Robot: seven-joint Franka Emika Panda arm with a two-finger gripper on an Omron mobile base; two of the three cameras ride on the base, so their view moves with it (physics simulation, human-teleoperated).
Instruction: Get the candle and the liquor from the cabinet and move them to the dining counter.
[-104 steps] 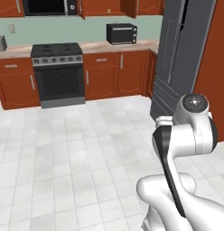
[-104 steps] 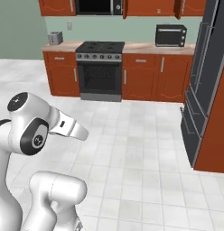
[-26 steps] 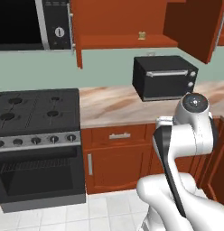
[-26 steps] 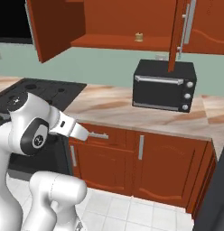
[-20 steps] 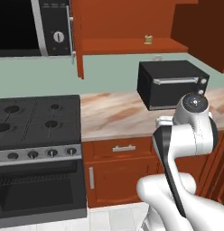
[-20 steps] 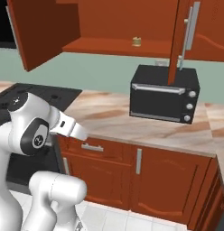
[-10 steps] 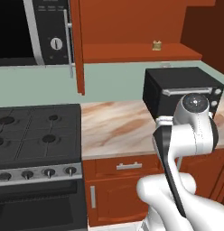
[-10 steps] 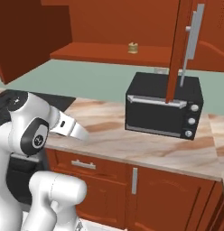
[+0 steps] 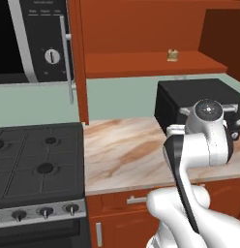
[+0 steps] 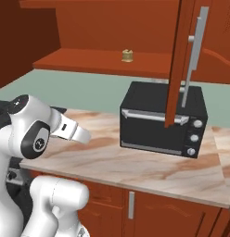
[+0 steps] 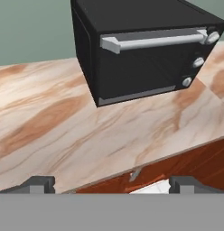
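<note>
The hand (image 11: pixel 112 182) hangs released and empty above the marble tabletop (image 11: pixel 64 131) by the toaster oven (image 11: pixel 141 49); base views add the candle (image 9: pixel 172 55) on the open cabinet (image 9: pixel 141 63) shelf

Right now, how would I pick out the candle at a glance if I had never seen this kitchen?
Find the open red-brown wall cabinet above the marble-look counter, its doors swung wide. On its bare lower shelf, above the black toaster oven, sits the candle. It is tiny, squat and yellowish-gold, the one light spot against the dark wood.
</note>
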